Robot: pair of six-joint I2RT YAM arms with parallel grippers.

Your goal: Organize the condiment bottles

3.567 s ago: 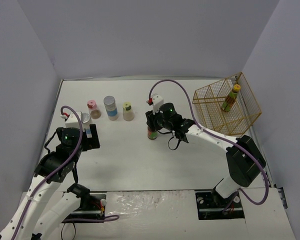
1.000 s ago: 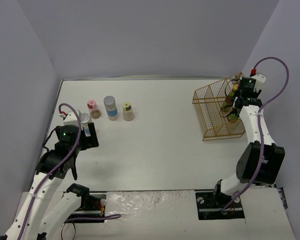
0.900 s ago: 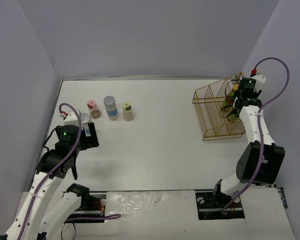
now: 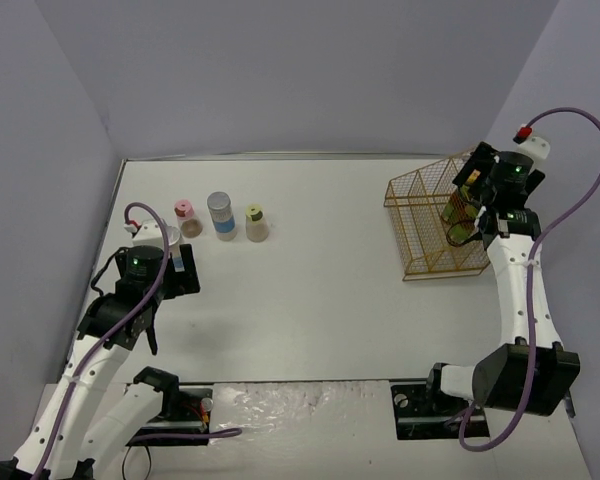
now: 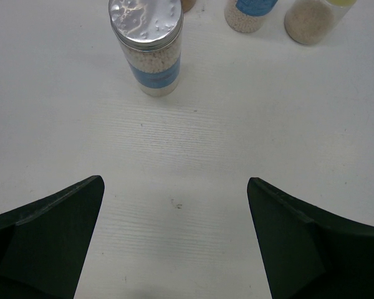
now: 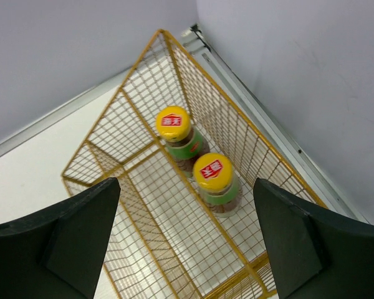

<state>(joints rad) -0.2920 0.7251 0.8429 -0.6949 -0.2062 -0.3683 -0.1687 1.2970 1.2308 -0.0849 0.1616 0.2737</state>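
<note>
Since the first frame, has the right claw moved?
Yes. The right claw, earlier well left of the wire basket, now hangs over it.

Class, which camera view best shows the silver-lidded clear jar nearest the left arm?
Left wrist view: the silver-lidded clear jar stands unobstructed, with dimpled lid, blue label and pale grains. The top view shows only a sliver beside the left arm; the right wrist view, nothing.

Lab test booth, bare grey walls [image 4: 280,70], white table [image 4: 330,300]
</note>
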